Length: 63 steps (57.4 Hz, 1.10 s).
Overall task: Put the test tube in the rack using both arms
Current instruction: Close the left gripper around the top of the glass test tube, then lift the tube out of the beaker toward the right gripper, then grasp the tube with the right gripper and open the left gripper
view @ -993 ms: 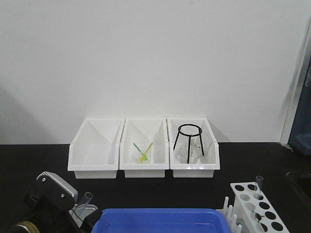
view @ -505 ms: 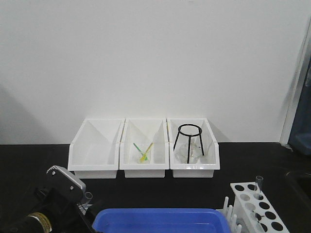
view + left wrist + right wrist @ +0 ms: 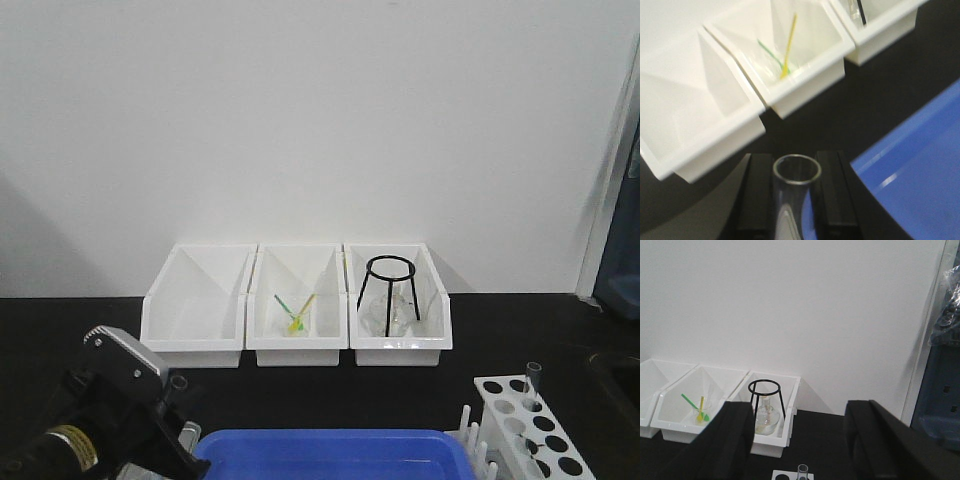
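Observation:
My left gripper (image 3: 796, 187) is shut on a clear glass test tube (image 3: 795, 177), its open rim pointing away between the two black fingers (image 3: 761, 195). In the front view the left gripper (image 3: 172, 418) sits at the bottom left with the tube's rim (image 3: 178, 383) sticking out. The white rack (image 3: 530, 425) stands at the bottom right with another tube (image 3: 533, 380) upright in a far hole; that tube also shows in the right wrist view (image 3: 802, 472). My right gripper (image 3: 799, 440) is open and empty, high above the rack, and out of the front view.
Three white open-front bins (image 3: 297, 300) stand in a row by the wall; the middle one holds green and yellow sticks (image 3: 293, 312), the right one a black wire stand (image 3: 389, 290) over a glass flask. A blue tray (image 3: 330, 455) lies at the front centre, right of my left gripper.
My left gripper with the tube moved up a little, staying at the bottom left; the tube's rim rose slightly. The rack and bins have not moved.

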Motion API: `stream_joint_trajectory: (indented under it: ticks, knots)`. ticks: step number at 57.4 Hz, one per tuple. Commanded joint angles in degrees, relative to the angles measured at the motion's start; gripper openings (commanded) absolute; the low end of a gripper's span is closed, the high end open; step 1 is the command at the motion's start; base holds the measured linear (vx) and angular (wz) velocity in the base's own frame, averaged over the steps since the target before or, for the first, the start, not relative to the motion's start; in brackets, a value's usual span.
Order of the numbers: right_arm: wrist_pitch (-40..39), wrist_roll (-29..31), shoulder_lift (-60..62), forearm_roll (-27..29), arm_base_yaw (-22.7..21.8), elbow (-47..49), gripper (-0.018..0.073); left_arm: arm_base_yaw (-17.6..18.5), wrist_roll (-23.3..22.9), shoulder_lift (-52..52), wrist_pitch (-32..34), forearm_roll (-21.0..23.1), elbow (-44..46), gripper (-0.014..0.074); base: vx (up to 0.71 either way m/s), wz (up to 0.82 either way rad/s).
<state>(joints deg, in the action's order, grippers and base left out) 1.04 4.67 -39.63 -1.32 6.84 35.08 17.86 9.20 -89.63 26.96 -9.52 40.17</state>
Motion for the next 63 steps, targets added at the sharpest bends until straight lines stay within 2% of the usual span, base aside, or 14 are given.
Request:
stream_joint_trajectory:
  ticks: [1, 7, 14, 18, 21, 26, 31, 39, 43, 50, 63]
  knots:
    - [-5.2, 0.6, 0.0, -0.6, 0.1, 2.1, 0.0449, 0.3, -0.3, 7.2, 4.5, 0.7, 3.7, -0.0008, 0.0, 0.0]
    - [-5.2, 0.1, 0.0, -0.5, 0.1, 2.1, 0.0449, 0.3, -2.1, 13.6, -1.8, 0.2, 8.8, -0.0008, 0.0, 0.0]
    - [-5.2, 0.0, -0.5, -0.5, 0.6, 2.1, 0.0449, 1.1, -9.8, 18.3, -12.0, -0.2, 17.7, -0.0008, 0.0, 0.0]
    - [-5.2, 0.0, -1.8, -0.5, 2.7, 2.1, 0.0449, 2.1, -12.0, 18.6, -15.8, -0.9, 21.7, -0.0008, 0.0, 0.0]
    - [-5.2, 0.0, -3.4, -0.5, 6.0, 2.1, 0.0449, 3.9, -13.7, 18.2, -17.1, -1.8, 23.5, -0.0008, 0.0, 0.0]
    - [-6.4, -0.1, -7.0, -0.4, 13.3, 2.1, 0.0449, 7.1, -16.5, 17.2, -16.5, -1.7, 24.2, -0.0008, 0.0, 0.0]
    - [-11.1, -1.4, -11.2, -0.2, 21.7, 2.1, 0.0449, 11.5, -20.2, 15.5, -15.9, -1.6, 24.2, -0.0008, 0.0, 0.0]
    - [-18.5, -4.7, -16.6, 0.6, 29.9, 2.1, 0.0449, 18.4, -22.0, 13.3, -13.9, -1.6, 24.2, -0.0008, 0.0, 0.0]
    - [-19.5, -4.7, -19.0, 0.8, 32.0, 2.1, 0.0449, 21.5, -22.0, 12.3, -12.1, -1.7, 24.2, -0.0008, 0.0, 0.0]
    - [-20.7, -5.2, -20.7, 1.3, 32.7, 2.1, 0.0449, 25.1, -22.0, 11.0, -11.9, -1.7, 24.2, -0.0008, 0.0, 0.0]
    - [-22.7, -5.9, -21.0, 1.3, 32.7, 2.1, 0.0449, 29.4, -23.1, 8.9, -8.9, -1.6, 24.2, -0.0008, 0.0, 0.0]
